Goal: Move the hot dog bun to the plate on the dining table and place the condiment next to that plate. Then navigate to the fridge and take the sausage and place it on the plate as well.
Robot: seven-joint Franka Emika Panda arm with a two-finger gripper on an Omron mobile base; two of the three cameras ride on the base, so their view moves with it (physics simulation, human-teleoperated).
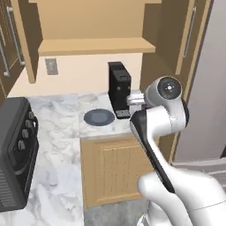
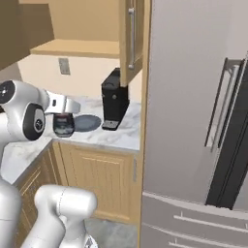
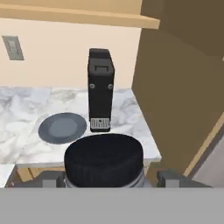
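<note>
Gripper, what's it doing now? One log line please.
gripper: shut on condiment | near counter edge | dark plate and coffee machine ahead | fridge at right

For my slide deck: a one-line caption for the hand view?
Gripper holding the black-capped condiment before a marble counter with coffee machine and dark plate.
</note>
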